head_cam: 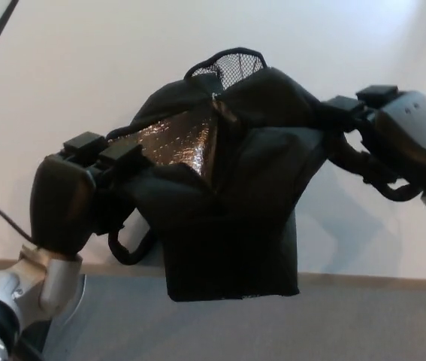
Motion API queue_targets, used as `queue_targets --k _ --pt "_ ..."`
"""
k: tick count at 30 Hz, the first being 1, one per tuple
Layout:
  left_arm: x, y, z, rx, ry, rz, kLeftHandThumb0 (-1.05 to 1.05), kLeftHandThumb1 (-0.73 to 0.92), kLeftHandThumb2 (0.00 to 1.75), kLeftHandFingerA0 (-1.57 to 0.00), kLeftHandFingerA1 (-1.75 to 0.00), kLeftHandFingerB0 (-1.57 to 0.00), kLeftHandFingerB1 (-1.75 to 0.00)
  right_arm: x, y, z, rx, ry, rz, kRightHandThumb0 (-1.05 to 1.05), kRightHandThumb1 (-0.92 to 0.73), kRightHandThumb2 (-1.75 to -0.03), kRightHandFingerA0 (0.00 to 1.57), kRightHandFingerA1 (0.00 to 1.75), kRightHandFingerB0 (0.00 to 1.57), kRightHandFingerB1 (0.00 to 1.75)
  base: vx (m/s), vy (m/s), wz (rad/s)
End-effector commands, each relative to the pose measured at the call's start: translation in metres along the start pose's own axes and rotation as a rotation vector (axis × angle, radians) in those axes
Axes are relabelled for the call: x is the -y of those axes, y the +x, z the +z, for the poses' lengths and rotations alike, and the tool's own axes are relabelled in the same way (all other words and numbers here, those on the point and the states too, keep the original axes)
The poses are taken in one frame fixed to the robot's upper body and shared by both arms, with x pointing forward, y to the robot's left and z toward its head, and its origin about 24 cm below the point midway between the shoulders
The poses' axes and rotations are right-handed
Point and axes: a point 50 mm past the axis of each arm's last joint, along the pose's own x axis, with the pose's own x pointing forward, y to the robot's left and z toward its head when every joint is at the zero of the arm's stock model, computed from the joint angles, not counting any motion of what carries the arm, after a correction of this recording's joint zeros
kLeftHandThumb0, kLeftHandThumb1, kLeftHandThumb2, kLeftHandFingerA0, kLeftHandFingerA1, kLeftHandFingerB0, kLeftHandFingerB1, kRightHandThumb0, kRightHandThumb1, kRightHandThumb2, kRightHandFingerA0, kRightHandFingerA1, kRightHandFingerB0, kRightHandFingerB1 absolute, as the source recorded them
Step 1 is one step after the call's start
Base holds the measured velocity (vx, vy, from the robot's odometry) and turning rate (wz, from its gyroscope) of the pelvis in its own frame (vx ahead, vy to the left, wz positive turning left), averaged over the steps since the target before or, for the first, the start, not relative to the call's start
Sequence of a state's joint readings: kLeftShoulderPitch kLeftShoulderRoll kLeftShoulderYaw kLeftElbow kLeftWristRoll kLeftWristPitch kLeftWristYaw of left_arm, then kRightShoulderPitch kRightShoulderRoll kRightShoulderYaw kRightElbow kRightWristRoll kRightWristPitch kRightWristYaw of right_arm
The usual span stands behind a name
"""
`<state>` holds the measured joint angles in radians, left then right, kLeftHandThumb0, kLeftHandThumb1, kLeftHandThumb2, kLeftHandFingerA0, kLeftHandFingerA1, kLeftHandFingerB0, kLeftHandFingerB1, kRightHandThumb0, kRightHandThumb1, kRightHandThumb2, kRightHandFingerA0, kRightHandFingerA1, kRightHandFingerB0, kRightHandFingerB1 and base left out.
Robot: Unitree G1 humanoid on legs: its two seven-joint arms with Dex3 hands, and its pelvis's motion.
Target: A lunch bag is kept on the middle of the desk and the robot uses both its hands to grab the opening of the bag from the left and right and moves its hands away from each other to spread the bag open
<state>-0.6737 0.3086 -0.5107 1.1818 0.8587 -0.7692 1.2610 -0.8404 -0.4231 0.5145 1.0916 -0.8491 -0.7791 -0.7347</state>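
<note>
Two black hands hold one black lunch bag [231, 226] between them, and the bag fills the middle of the head view. Behind it lies the white desk [85, 68], and along the bottom of the picture there is a grey floor [235, 331] below the desk edge. The bag hangs from its top, and I cannot tell if its bottom touches the desk. Its mouth is pulled to both sides, so the shiny silver lining [175, 147] shows at the left part of the opening. At the top of the bag there is a mesh pocket [228, 66]. The left hand [74, 199] is clenched on the left edge of the opening. The right hand [400, 135] is closed on the right edge of the bag. A black strap [126, 252] hangs in a loop under the left hand.
</note>
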Motion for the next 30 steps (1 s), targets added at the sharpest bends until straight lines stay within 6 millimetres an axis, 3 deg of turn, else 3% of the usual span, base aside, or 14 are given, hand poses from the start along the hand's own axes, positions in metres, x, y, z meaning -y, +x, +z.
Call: queue_targets --k 1,3,4,6,7,9,19,20,21,24,25,30 --pt "-0.017 -0.021 -0.019 -0.146 -0.01 0.061 -0.13 0.44 1.14 -0.94 -1.5 -0.91 -1.25 -0.01 -0.039 -0.013 -0.149 0.058 -0.06 -0.27 -0.65 -0.59 0.77 1.64 0.69 1.49 0.0 0.0 0.0" --pt "-0.022 -0.021 -0.022 -0.159 -0.021 0.067 -0.15 0.46 1.13 -0.95 -1.47 -0.92 -1.21 -0.015 -0.049 -0.012 -0.17 0.094 -0.08 -0.32 -0.69 -0.55 0.69 1.69 0.62 1.53 0.0 0.0 0.0" --pt "-0.023 -0.021 -0.023 -0.163 -0.019 0.072 -0.18 0.48 1.11 -0.95 -1.47 -0.92 -1.21 -0.017 -0.052 -0.011 -0.175 0.101 -0.089 -0.31 -0.65 -0.56 0.76 1.68 0.64 1.51 0.0 0.0 0.0" --pt "-0.026 -0.022 -0.025 -0.168 -0.015 0.085 -0.19 0.47 1.12 -0.96 -1.44 -0.92 -1.21 -0.02 -0.057 -0.009 -0.191 0.119 -0.094 -0.24 -0.65 -0.57 0.74 1.7 0.64 1.56 0.0 0.0 0.0" --pt "-0.027 -0.022 -0.025 -0.169 -0.016 0.093 -0.18 0.48 1.12 -0.95 -1.45 -0.92 -1.24 -0.021 -0.06 -0.009 -0.2 0.128 -0.096 -0.34 -0.67 -0.5 0.68 1.75 0.56 1.58 0.0 0.0 0.0" --pt "-0.029 -0.021 -0.026 -0.168 -0.015 0.107 -0.17 0.48 1.13 -0.96 -1.43 -0.92 -1.24 -0.025 -0.067 -0.008 -0.216 0.145 -0.101 -0.35 -0.66 -0.49 0.69 1.75 0.55 1.58 0.0 0.0 0.0" --pt "-0.029 -0.021 -0.026 -0.17 -0.019 0.106 -0.17 0.48 1.13 -0.96 -1.43 -0.92 -1.24 -0.025 -0.067 -0.008 -0.216 0.147 -0.102 -0.35 -0.66 -0.49 0.69 1.75 0.55 1.58 0.0 0.0 0.0" --pt "-0.031 -0.02 -0.025 -0.16 -0.021 0.127 -0.14 0.47 1.12 -0.98 -1.41 -0.94 -1.2 -0.029 -0.073 -0.008 -0.237 0.157 -0.085 -0.28 -0.72 -0.57 0.67 1.69 0.57 1.56 0.0 0.0 0.0" --pt "-0.029 -0.022 -0.024 -0.167 -0.03 0.125 -0.11 0.4 1.15 -0.99 -1.37 -0.96 -1.15 -0.028 -0.074 -0.01 -0.249 0.158 -0.084 -0.36 -0.7 -0.52 0.69 1.75 0.56 1.59 0.0 0.0 0.0" --pt "-0.026 -0.027 -0.023 -0.184 -0.059 0.11 -0.09 0.43 1.14 -1.0 -1.33 -0.95 -1.15 -0.025 -0.072 -0.013 -0.265 0.156 -0.093 -0.34 -0.66 -0.5 0.7 1.75 0.55 1.6 0.0 0.0 0.0" --pt "-0.026 -0.027 -0.023 -0.187 -0.059 0.107 -0.08 0.44 1.11 -1.01 -1.32 -0.96 -1.14 -0.024 -0.071 -0.013 -0.265 0.154 -0.094 -0.27 -0.72 -0.56 0.67 1.72 0.56 1.59 0.0 0.0 0.0" --pt "-0.025 -0.027 -0.023 -0.19 -0.05 0.111 -0.11 0.44 1.12 -1.01 -1.32 -0.96 -1.15 -0.022 -0.07 -0.014 -0.263 0.151 -0.094 -0.33 -0.66 -0.5 0.69 1.75 0.55 1.6 0.0 0.0 0.0"
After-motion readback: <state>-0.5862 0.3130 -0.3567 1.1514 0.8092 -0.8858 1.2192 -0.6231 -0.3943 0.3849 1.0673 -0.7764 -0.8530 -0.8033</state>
